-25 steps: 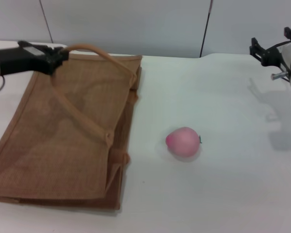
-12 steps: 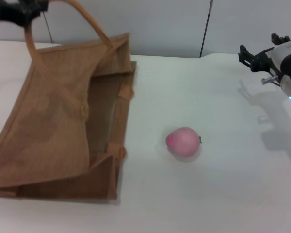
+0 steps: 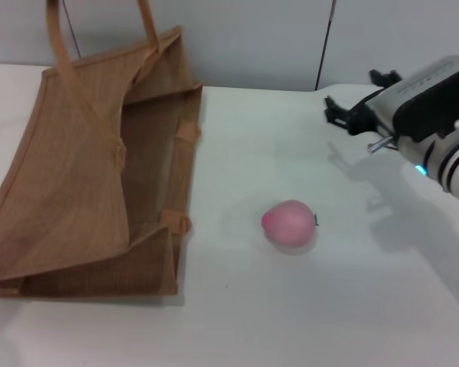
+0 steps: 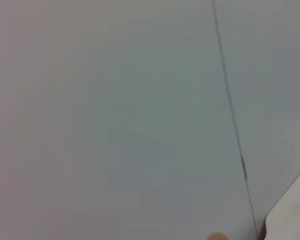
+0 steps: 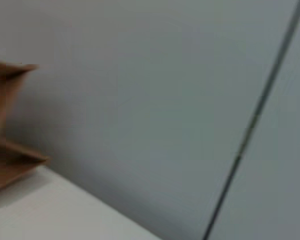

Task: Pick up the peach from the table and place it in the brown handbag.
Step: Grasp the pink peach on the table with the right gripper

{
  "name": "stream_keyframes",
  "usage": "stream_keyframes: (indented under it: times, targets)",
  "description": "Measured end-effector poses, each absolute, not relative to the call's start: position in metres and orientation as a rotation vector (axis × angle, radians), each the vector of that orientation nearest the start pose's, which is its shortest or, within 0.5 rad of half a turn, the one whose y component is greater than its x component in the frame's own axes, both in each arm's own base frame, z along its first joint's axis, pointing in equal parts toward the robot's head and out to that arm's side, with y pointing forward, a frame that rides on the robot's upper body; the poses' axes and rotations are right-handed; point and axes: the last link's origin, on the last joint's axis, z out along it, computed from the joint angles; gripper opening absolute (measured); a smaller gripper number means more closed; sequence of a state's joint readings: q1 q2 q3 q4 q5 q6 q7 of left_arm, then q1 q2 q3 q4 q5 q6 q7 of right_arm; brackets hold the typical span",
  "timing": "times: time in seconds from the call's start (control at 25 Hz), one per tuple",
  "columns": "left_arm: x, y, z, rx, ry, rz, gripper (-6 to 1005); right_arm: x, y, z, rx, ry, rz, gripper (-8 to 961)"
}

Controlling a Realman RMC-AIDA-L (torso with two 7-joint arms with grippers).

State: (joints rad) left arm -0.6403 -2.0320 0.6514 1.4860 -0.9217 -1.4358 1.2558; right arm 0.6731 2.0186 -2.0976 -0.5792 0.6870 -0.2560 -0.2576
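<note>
The peach (image 3: 290, 223), pale pink with a deeper pink tip, lies on the white table (image 3: 291, 321) right of the brown handbag (image 3: 69, 176). The bag stands open, its mouth facing the peach, and one loop handle rises past the top edge of the head view. My left gripper is out of view above; the left wrist view shows only wall and a tan sliver (image 4: 217, 236). My right gripper (image 3: 353, 92) is open and empty, above the table behind and to the right of the peach. A corner of the bag (image 5: 5, 125) shows in the right wrist view.
A grey panelled wall (image 3: 252, 38) runs behind the table's back edge. White tabletop lies between the bag and the peach, and in front of the peach.
The bag's handle has been lifted up out of the head view and the bag has opened from flat to standing. My right arm has moved in leftward toward the peach.
</note>
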Motion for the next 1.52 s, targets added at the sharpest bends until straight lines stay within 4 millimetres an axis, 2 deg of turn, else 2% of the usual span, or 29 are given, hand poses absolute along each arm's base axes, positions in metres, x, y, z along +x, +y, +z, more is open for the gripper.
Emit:
stream_keyframes:
  times: [0.24,0.44,0.64,0.96,1.16,1.36,1.52]
  targets:
    - [-0.154,0.404,0.174,-2.281,-0.259,-0.295,122,0.199,0.418,-0.075,-2.146,0.31,0.226,892]
    - [-0.146,0.407,0.174,-2.287,-0.228,-0.296,122,0.184,0.408,-0.063,-2.164,0.258,0.24,892]
    - [-0.142,0.406,0.176,-2.292,-0.209,-0.286,122,0.163,0.402,-0.056,-2.207,0.215,0.182,892]
    - [-0.142,0.4,0.176,-2.305,-0.197,-0.274,122,0.141,0.384,-0.04,-2.288,0.287,0.036,891]
    - [-0.145,0.399,0.174,-2.314,-0.209,-0.266,122,0.126,0.367,-0.036,-2.358,0.31,-0.072,891]
    - [-0.147,0.397,0.174,-2.315,-0.204,-0.265,122,0.114,0.346,-0.046,-2.439,0.3,-0.138,891]
    - [-0.15,0.397,0.173,-2.32,-0.215,-0.265,122,0.116,0.335,-0.054,-2.528,0.344,-0.19,891]
